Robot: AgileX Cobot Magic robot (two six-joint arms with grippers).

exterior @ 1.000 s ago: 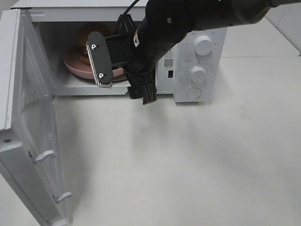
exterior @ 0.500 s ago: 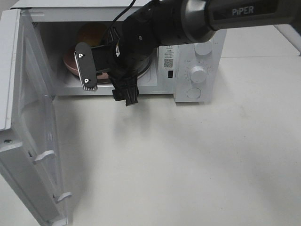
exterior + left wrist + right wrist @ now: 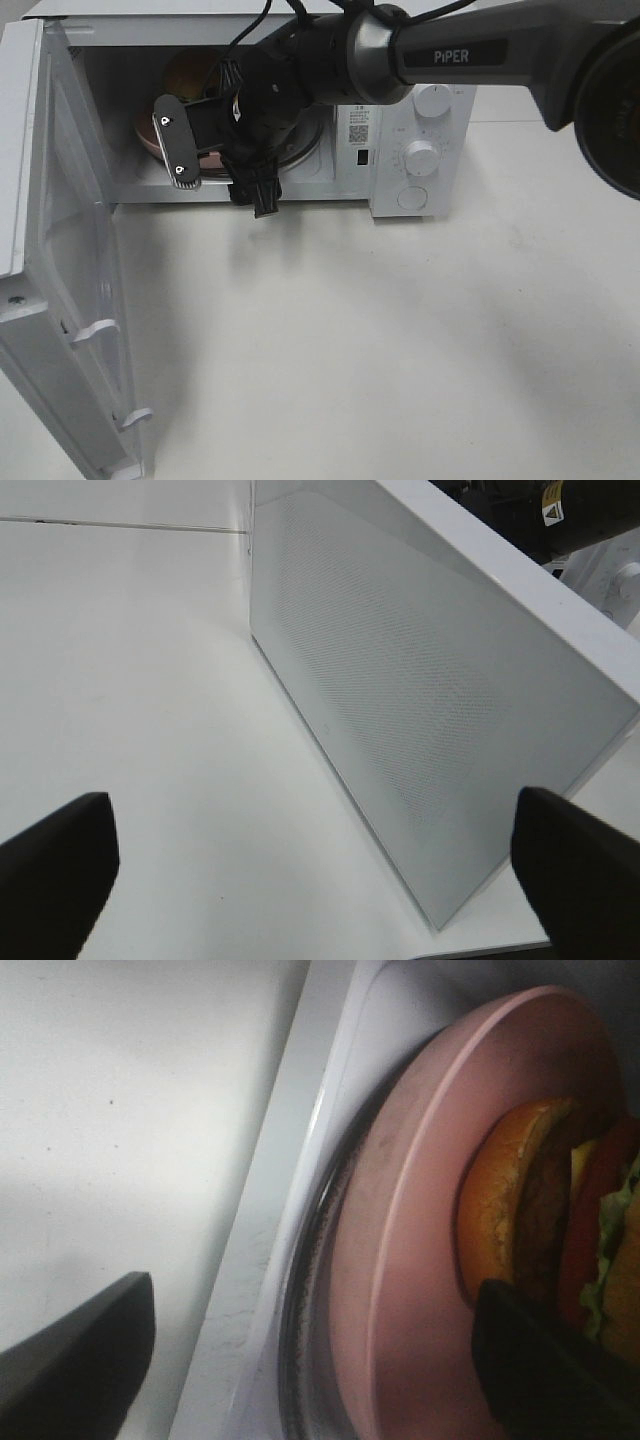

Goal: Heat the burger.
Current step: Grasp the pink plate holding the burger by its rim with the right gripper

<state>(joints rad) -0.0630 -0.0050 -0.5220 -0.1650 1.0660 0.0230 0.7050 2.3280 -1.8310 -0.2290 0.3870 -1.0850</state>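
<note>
The burger point(image 3: 188, 70) sits on a pink plate point(image 3: 143, 134) inside the open microwave point(image 3: 420, 190), on the cavity's left side. My right gripper point(image 3: 195, 140) reaches across to the cavity mouth, and its arm covers most of the plate. In the right wrist view the burger point(image 3: 535, 1210) shows bun, patty, cheese and lettuce on the pink plate point(image 3: 420, 1260). The right gripper point(image 3: 310, 1370) is open, with one finger point(image 3: 75, 1360) over the sill and table and the other point(image 3: 545, 1375) near the burger. The left gripper point(image 3: 315, 880) is open and holds nothing.
The microwave door point(image 3: 60, 260) stands swung wide open at the left, filling much of the left wrist view as a white mesh panel point(image 3: 440, 700). Two knobs point(image 3: 422, 157) are on the control panel at the right. White table point(image 3: 400, 350) lies in front.
My right arm has swung left and further into the microwave opening, and the visible finger now sits lower left over the plate. The burger, plate and door have not moved.
</note>
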